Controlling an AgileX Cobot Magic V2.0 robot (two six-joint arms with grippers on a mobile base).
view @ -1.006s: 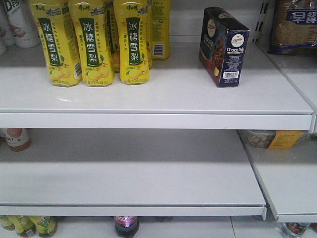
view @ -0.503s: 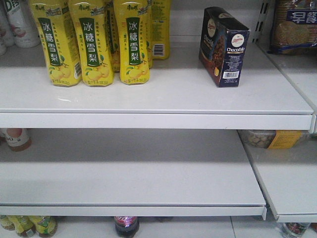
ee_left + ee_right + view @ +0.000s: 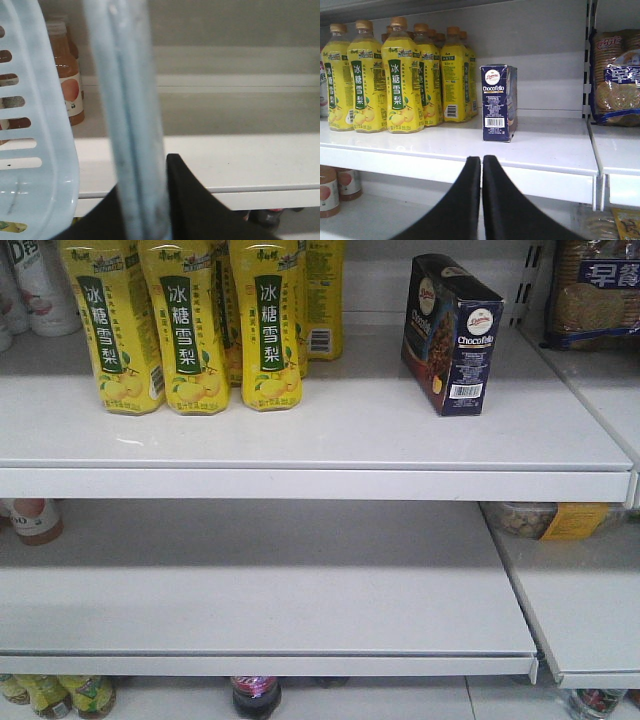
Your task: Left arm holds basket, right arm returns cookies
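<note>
The right gripper [image 3: 481, 162] had its jaws pressed together on nothing, because the cookies [image 3: 498, 102] already stood upright on the shelf [image 3: 545, 150] just beyond and above its tips. The left gripper [image 3: 150, 200] clamped the basket [image 3: 37, 150] handle, holding it up beside the lower shelf.

Cookies [image 3: 498, 102] box upright on white shelf [image 3: 545, 147], just right of yellow bottles [image 3: 402, 75]. Right claw [image 3: 481, 162] tips pressed together, empty, below shelf edge.
</note>
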